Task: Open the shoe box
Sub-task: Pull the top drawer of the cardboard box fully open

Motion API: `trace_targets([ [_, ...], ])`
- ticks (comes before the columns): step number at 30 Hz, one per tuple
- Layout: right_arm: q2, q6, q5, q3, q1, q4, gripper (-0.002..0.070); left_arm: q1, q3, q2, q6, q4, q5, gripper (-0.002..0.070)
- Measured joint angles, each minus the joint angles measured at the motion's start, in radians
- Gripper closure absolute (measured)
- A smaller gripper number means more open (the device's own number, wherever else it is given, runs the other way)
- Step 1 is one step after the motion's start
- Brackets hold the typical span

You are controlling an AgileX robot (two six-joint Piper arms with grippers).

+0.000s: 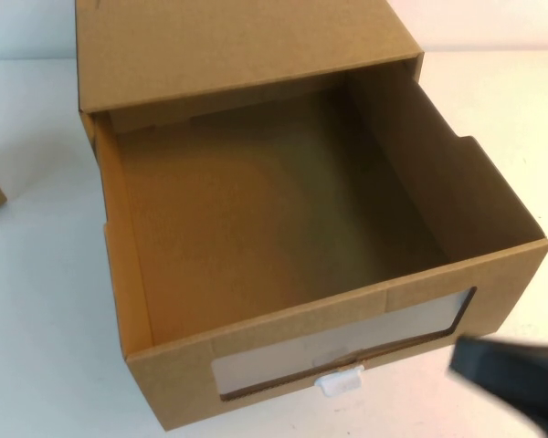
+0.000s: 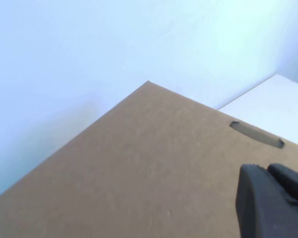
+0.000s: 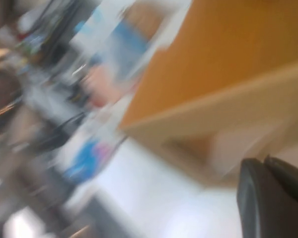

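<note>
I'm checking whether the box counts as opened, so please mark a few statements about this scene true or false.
The drawer is pulled out of its sleeve. True.
Shoes lie in the drawer. False: it is empty.
The right tool grips the white pull tab. False: it is shut on nothing, apart from the tab, near the drawer's front right corner.
The left tool is by a cardboard panel with a slot. True.

Here's the brown cardboard drawer (image 1: pixel 493 274), pulled forward out of the brown cardboard shoe box sleeve (image 1: pixel 237 46) behind it, both on the white table (image 1: pixel 36 301). 1 small white plastic tab (image 1: pixel 340 381) sits on its front wall, and the black right gripper (image 1: pixel 498 372) hovers just right of that. The black left gripper (image 2: pixel 270 198) hangs over a slotted brown cardboard panel (image 2: pixel 139 173).
</note>
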Motion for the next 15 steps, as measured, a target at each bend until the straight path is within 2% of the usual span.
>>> trace_targets([
  [5,-0.047,0.000,-0.209,-0.070,0.000,-0.219,0.0694,0.000,0.096,-0.143,-0.033,0.047,0.029,0.0680],
  [9,-0.052,-0.003,-0.330,-0.128,0.000,-0.376,0.0694,0.000,0.275,-0.299,-0.035,0.071,-0.004,0.0680],
  [15,-0.052,-0.135,-0.502,-0.139,0.000,-0.394,0.0694,0.000,0.736,-0.631,-0.068,0.172,-0.212,0.0680],
])
